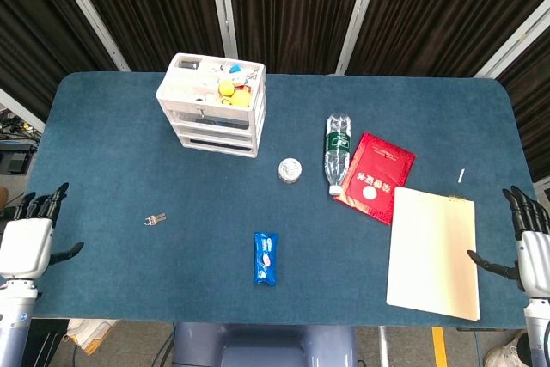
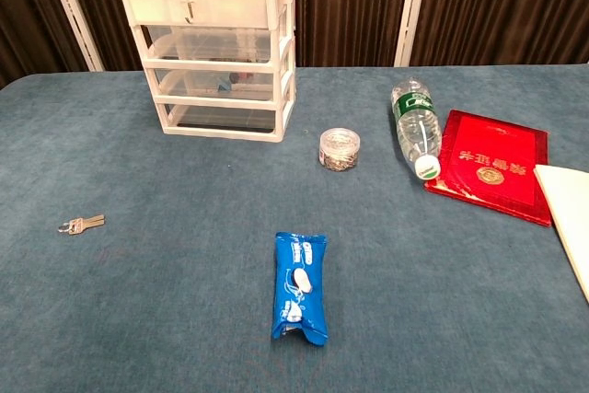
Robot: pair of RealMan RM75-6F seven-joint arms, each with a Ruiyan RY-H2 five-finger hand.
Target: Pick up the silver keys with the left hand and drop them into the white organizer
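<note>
Where open-topped, white organizer (image 1: 212,102) half-full

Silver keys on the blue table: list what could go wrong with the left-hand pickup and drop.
1. The small silver keys lie flat on the blue cloth table, so the left hand's fingers may slide over them.
2. The white plastic drawer organizer's top tray already holds items; dropped keys could bounce out.
</note>
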